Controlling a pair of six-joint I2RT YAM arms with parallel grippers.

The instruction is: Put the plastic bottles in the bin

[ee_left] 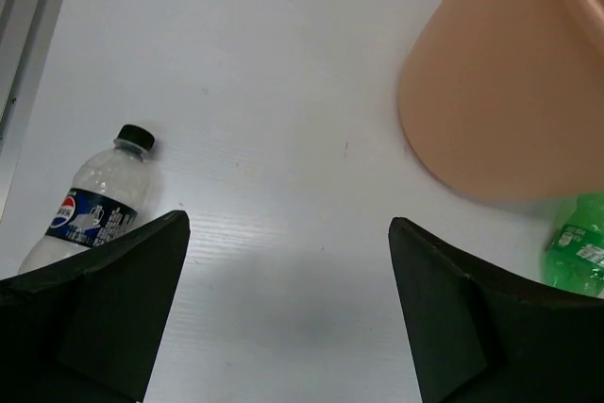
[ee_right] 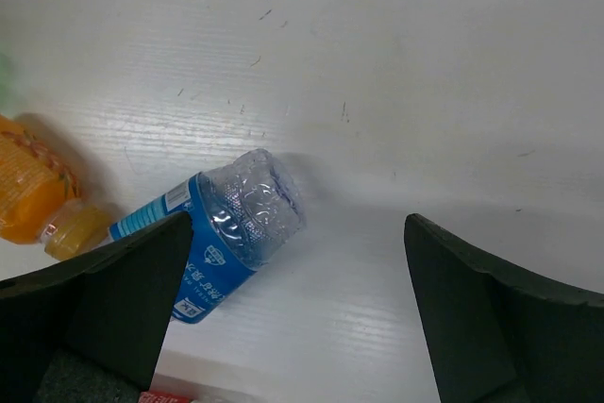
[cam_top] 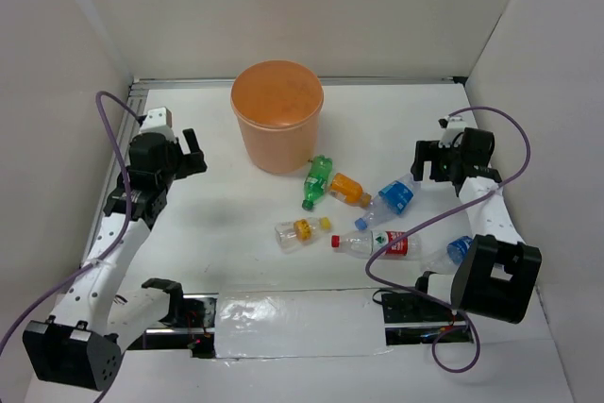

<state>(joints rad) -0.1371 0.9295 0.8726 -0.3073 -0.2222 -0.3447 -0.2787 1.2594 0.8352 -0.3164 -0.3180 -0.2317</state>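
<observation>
Over at left, left gripper (cam_top: 196,153) hovers, jaws spread wide, nothing held. By its finger in wrist view: clear plastic bottle with dark blue label and black cap (ee_left: 92,207), lying on white table (cam_top: 217,224).

Centre back: round orange plastic bin (cam_top: 277,125), upright, no bottle showing inside. Job looks unstarted.

Right of bin, all lying down:
- green plastic bottle (cam_top: 318,181)
- orange plastic bottle (cam_top: 349,189)
- clear bottle with light blue label (cam_top: 392,198)
- nearer: yellow-label bottle (cam_top: 302,230)
- nearer: red-label bottle (cam_top: 377,243)

Another blue-label bottle (cam_top: 458,250) half hidden by right arm.

Right gripper (cam_top: 419,165) wide open, empty, near light-blue one. Cluster tight, so neighbours could crowd a pick.

The bin (cam_top: 276,139) was seen as smooth, matt plastic; the blue-labelled bottle (ee_right: 247,214) as clear, glossy, dimpled plastic; the table (cam_top: 226,214) as faintly grained.
</observation>
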